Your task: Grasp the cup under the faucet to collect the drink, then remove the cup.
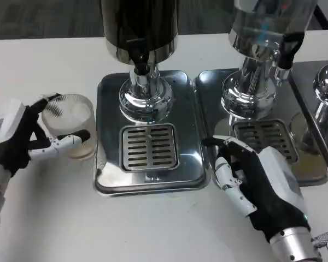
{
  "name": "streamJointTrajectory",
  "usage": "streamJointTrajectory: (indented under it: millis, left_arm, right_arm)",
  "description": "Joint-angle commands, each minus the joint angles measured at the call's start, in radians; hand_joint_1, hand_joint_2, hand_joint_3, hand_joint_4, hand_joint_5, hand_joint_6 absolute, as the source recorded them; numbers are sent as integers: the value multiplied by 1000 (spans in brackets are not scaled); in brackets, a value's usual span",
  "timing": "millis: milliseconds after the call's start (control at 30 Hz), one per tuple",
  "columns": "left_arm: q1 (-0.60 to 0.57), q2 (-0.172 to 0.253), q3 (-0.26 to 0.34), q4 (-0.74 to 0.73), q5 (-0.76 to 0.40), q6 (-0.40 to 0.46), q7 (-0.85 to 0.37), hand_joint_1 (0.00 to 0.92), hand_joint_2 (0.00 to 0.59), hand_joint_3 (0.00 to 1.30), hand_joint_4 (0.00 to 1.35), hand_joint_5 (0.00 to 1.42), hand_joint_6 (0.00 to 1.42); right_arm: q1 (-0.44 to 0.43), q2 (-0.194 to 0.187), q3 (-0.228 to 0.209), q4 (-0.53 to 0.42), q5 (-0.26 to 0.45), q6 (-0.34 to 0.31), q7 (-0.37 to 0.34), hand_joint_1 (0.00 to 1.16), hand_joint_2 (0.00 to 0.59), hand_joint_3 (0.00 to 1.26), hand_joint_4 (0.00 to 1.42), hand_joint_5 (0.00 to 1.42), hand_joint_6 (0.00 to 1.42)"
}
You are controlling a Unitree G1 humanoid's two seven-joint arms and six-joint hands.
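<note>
The clear ribbed cup (71, 124) stood on the white surface (153, 224) at about nine o'clock from the slotted drain grate (149, 146), just beside the left rim of the steel drip tray (110, 98) and well clear of the faucet (141, 61) under the dark dispenser (139, 24). The left hand (22, 136) lay at the cup's nine o'clock side, its fingers (65, 142) wrapped around the glass, one across the front near the base and another tip at the far rim, so it held the cup. The right hand (251, 177) hovered above the surface at about four o'clock from the grate, at the near edge of the second drip tray (210, 93), fingers loosely spread and holding nothing. A second dispenser (262, 33) with a black tap lever (288, 48) stood at two o'clock
</note>
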Motion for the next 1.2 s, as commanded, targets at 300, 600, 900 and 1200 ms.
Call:
streamJointTrajectory:
  millis: [300, 600, 900, 1200]
  left_arm:
    - [37, -1, 6, -14, 6, -40, 124, 350, 191, 552, 673, 1005, 1358]
    - [45, 21, 22, -23, -3, -69, 158, 350, 192, 569, 692, 1017, 1368]
    - [44, 48, 62, -42, -17, -121, 168, 360, 189, 574, 700, 1017, 1360]
    - [17, 54, 52, -79, -1, -202, 124, 373, 185, 574, 709, 1017, 1358]
  right_arm:
    - [14, -3, -4, -28, 10, 6, 14, 56, 555, 343, 243, 273, 416]
    - [13, -1, -4, -25, 13, 2, 16, 53, 546, 339, 243, 273, 410]
    - [8, -1, 0, -21, 18, 3, 15, 51, 544, 339, 243, 273, 410]
    - [2, 4, 4, -15, 22, -2, 10, 51, 544, 339, 243, 273, 410]
